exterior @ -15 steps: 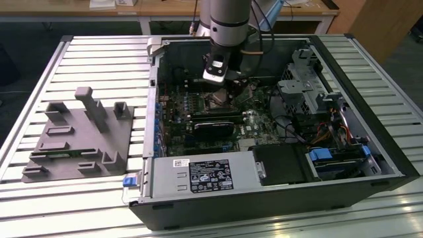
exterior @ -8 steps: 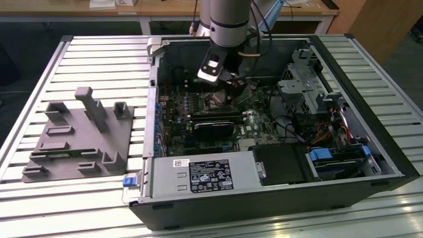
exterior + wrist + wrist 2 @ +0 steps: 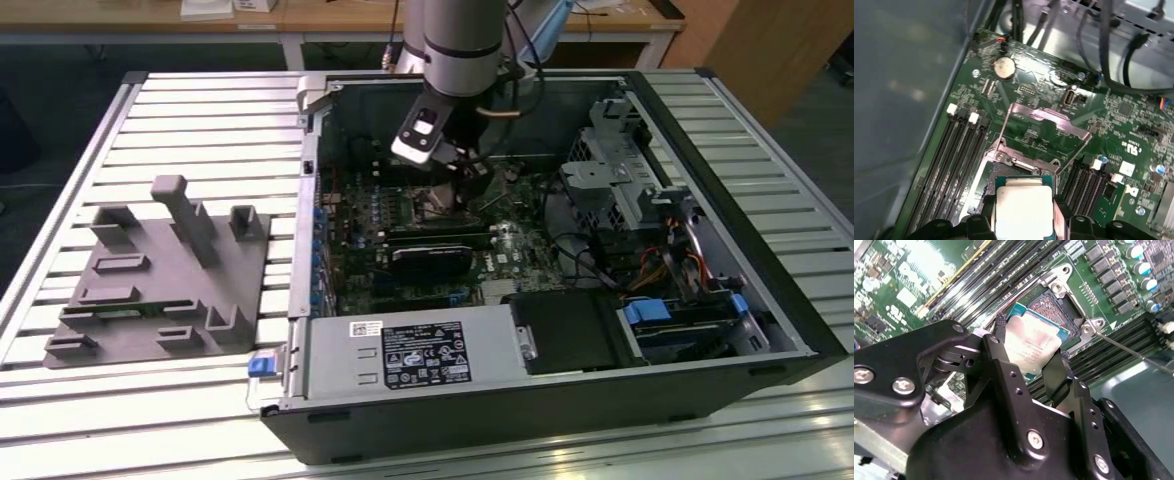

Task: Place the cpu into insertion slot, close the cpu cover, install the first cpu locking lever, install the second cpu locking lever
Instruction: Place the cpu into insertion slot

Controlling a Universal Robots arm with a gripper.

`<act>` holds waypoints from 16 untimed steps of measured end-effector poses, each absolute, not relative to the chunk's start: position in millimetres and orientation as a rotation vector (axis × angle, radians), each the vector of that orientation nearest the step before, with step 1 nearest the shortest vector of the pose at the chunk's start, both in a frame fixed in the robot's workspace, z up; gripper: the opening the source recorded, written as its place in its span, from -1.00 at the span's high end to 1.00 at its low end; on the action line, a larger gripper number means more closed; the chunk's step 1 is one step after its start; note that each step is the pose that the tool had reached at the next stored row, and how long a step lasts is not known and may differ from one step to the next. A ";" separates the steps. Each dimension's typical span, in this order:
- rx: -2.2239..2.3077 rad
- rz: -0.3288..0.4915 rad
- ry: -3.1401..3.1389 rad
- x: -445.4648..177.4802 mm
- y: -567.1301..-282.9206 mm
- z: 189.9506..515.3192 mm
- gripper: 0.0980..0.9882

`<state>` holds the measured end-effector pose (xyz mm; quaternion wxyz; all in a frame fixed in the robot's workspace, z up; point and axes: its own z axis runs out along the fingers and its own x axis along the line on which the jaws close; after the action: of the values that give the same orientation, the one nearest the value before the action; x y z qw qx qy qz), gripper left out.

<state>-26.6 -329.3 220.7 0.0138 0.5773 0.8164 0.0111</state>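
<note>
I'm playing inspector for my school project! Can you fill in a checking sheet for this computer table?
Surface: slatted metal table with an open PC case on it.
Job's things: cpu held over the slot, not seated; cover flipped open; a lever standing free.
Clutter: grey fixture on the table beside the case.
Grippers: tool shut on the cpu.
Cables: bundle inside the case, apart from the slot.
Surroundings: wooden desk behind the table.
</note>
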 end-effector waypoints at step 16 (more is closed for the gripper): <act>1.985 0.031 2.397 -28.2 -325.0 217.7 0.00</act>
<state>-28.2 -325.0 217.7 0.0147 0.6376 0.7702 0.0099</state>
